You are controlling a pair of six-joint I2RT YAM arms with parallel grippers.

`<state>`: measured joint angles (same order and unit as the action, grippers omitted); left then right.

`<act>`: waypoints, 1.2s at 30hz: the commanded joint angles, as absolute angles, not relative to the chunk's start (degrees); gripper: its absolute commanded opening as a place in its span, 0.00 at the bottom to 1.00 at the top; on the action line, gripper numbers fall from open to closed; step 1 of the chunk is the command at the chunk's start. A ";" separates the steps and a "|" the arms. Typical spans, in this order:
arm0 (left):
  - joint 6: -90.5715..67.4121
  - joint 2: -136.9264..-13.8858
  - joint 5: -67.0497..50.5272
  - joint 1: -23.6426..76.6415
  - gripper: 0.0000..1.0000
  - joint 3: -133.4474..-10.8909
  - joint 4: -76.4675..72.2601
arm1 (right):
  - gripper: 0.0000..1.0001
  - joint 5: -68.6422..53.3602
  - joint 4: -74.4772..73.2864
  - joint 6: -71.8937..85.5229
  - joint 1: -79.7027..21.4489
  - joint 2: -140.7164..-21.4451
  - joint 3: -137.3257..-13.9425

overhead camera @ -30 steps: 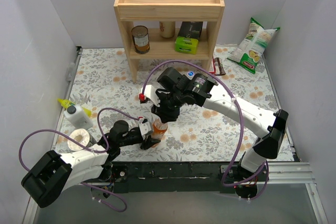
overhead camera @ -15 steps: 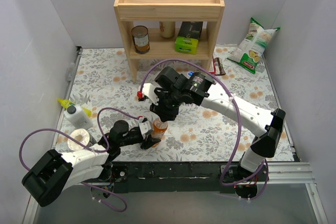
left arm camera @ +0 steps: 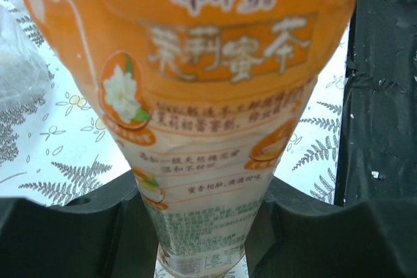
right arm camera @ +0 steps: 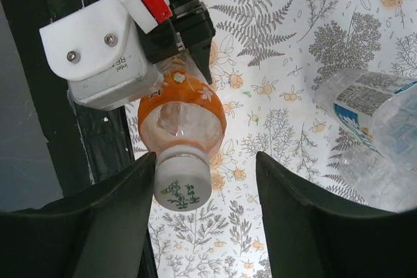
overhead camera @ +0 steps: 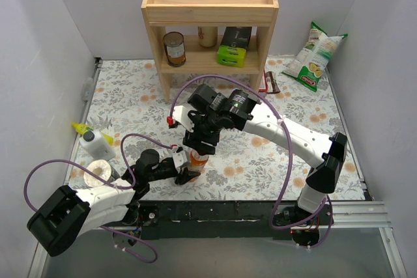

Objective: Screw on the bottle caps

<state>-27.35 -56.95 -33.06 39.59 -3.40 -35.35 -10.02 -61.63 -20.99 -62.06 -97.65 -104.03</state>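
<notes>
The orange-liquid bottle [overhead camera: 197,159] stands upright on the floral mat, with my left gripper [overhead camera: 187,172] shut on its lower body. In the left wrist view the orange label [left arm camera: 208,96] fills the frame and both fingers [left arm camera: 98,226] press its narrow base. A white cap [right arm camera: 183,183] with a green print sits on the bottle's neck. My right gripper [right arm camera: 207,161] hangs over it, open, the cap close to one finger and well clear of the other. A clear bottle with a blue-and-white label [right arm camera: 371,105] lies on the mat to the right. A small blue cap [overhead camera: 237,90] lies behind the right arm.
A wooden shelf [overhead camera: 210,11] at the back holds a tin can [overhead camera: 174,48] and a green box [overhead camera: 232,53]. A chip bag [overhead camera: 315,56] leans at the back right. A white bottle with a dark grey cap, a yellow thing behind it and a white roll [overhead camera: 99,172] sit at the left.
My right gripper has opened off the white cap and its arm has drifted a little left and nearer. The left gripper keeps its hold on the orange bottle.
</notes>
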 commanded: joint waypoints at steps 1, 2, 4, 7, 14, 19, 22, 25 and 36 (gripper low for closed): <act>-25.58 -56.34 -36.39 40.08 0.00 -5.01 -39.90 | 0.70 -7.82 -61.87 -21.88 -62.14 -98.52 -107.05; -25.58 -56.34 -36.39 40.08 0.00 -5.01 -39.90 | 0.71 -8.17 -62.14 -21.88 -62.05 -98.53 -107.22; -25.66 -56.42 -36.21 40.08 0.00 -5.01 -39.99 | 0.77 -9.13 -62.66 -22.15 -62.05 -98.44 -107.66; -26.10 -56.60 -36.21 40.08 0.00 -4.75 -40.60 | 0.90 -14.40 -64.68 -23.55 -62.05 -98.00 -108.63; -26.98 -56.16 -36.74 39.99 0.00 -4.66 -41.04 | 0.91 -26.36 -61.09 -32.51 -57.83 -89.22 -104.96; -26.98 -56.43 -37.62 39.90 0.00 -4.92 -40.78 | 0.91 -27.68 -55.64 -37.35 -57.66 -82.71 -94.84; -26.98 -56.60 -38.06 39.90 0.00 -5.27 -40.25 | 0.92 -28.04 -55.11 -39.11 -57.74 -83.76 -94.92; -27.07 -56.86 -38.76 39.90 0.00 -5.54 -39.82 | 0.92 -28.30 -53.97 -40.51 -57.83 -85.25 -95.97; -29.97 -57.30 -38.59 39.73 0.00 -6.15 -39.90 | 0.92 -29.80 -57.56 -46.93 -59.76 -88.77 -98.61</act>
